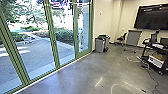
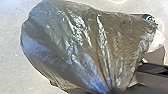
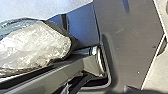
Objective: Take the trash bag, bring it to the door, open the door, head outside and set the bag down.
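The trash bag (image 2: 82, 47) shows large in the left wrist view, dark and shiny, full and rounded. Its folds draw together at my left gripper (image 2: 113, 90), which is shut on the gathered neck. In the right wrist view part of the bag (image 3: 32, 47), with a pale crinkled patch, lies beyond the robot's jointed bar. Tall glass doors with green frames (image 1: 53, 37) stand along the left of the head view, with a paved yard behind the glass.
Grey bins (image 1: 100, 44) stand against the wall just right of the glass. Farther right are a chair (image 1: 121, 38), a grey panel on legs (image 1: 134, 38) and a black cart (image 1: 160, 53) with a white box. A cable (image 1: 153, 79) runs over the floor (image 1: 82, 75) near the cart.
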You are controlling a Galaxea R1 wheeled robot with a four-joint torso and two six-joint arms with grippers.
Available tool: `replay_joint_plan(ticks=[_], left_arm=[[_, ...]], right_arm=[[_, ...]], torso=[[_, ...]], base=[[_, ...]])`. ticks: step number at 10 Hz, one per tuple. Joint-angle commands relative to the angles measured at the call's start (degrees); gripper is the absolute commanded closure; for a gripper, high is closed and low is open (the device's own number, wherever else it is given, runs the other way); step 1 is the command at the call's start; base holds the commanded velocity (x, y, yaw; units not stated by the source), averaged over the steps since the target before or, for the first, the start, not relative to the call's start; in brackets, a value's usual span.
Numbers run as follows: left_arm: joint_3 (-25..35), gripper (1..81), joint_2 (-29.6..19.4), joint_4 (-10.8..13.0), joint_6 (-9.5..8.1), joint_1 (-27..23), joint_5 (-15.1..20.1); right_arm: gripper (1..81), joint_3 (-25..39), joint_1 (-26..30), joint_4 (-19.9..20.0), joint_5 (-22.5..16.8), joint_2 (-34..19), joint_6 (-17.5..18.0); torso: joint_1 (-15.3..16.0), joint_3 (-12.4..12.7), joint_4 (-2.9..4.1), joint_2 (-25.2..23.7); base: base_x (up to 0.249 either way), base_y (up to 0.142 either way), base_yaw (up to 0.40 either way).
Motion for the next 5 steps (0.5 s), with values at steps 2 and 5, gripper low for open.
replay_joint_plan(ticks=[2,5], left_arm=[[-0.14,81.1,-0.14,0.61,0.27,-2.96,3.62],[-0.23,81.1,-0.23,0.61,0.27,-2.96,3.62]], right_arm=[[1.0,0.53,2.53,-0.37,-3.14,0.48,0.14],[1.0,0.53,2.44,-0.37,-3.14,0.57,0.14]], torso=[[0.02,0.00,0.00,0.00],[0.00,0.00,0.00,0.00]], base=[[0.152,0.000,0.000],[0.151,0.000,0.000]])
